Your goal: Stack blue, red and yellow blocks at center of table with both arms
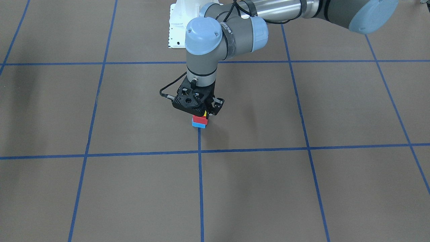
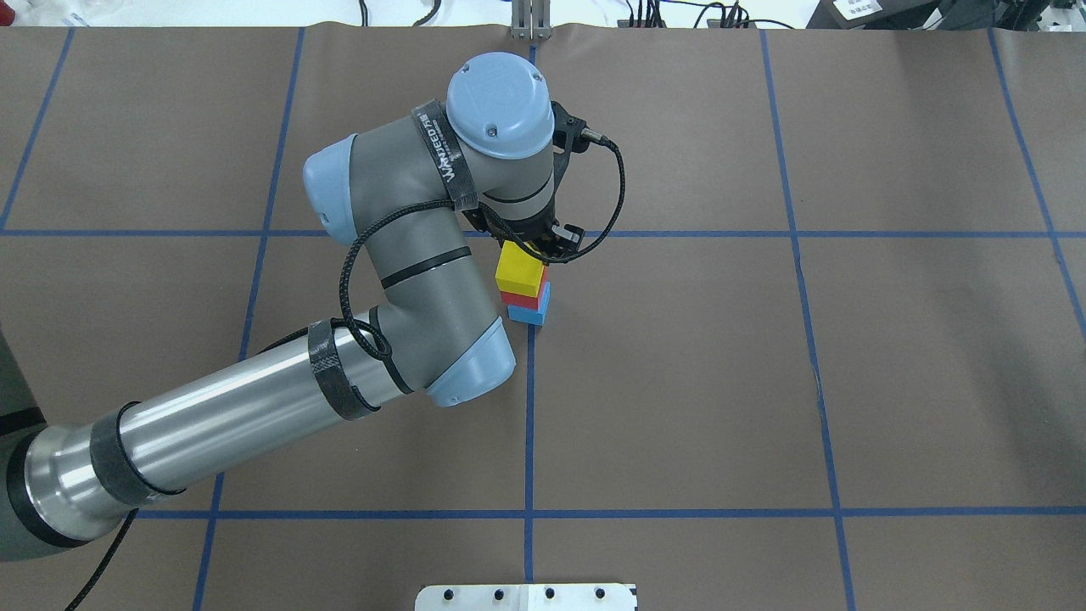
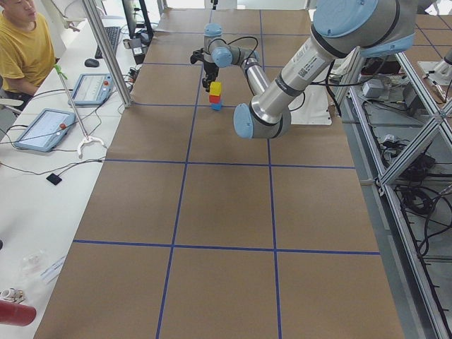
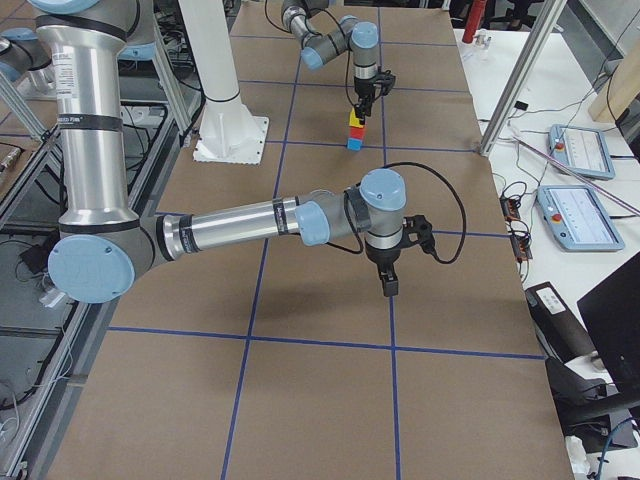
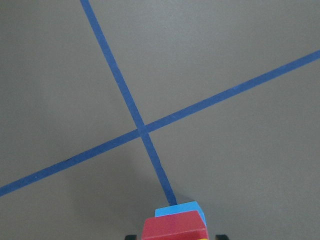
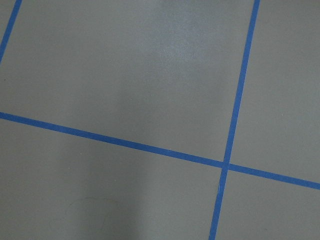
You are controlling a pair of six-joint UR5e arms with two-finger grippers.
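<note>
Left hand (image 1: 201,115) and right hand (image 4: 388,287) both downward.

— Where do the blocks sit?
— In one upright stack straight beneath the left claw (image 1: 202,115): blue block (image 2: 533,316) at the bottom, red block (image 2: 519,299) on it, yellow block (image 2: 520,269) on top.
— And the yellow one?
— It sits flat, up between the claw's fingers; I can't tell whether they touch it.

Above the red block (image 1: 198,119), the left hand (image 1: 201,111) hides all but a sliver of the yellow block (image 1: 204,114), its grip unreadable. The wrist view's edge crops the red block, which masks most of the blue block (image 5: 182,208).
</note>
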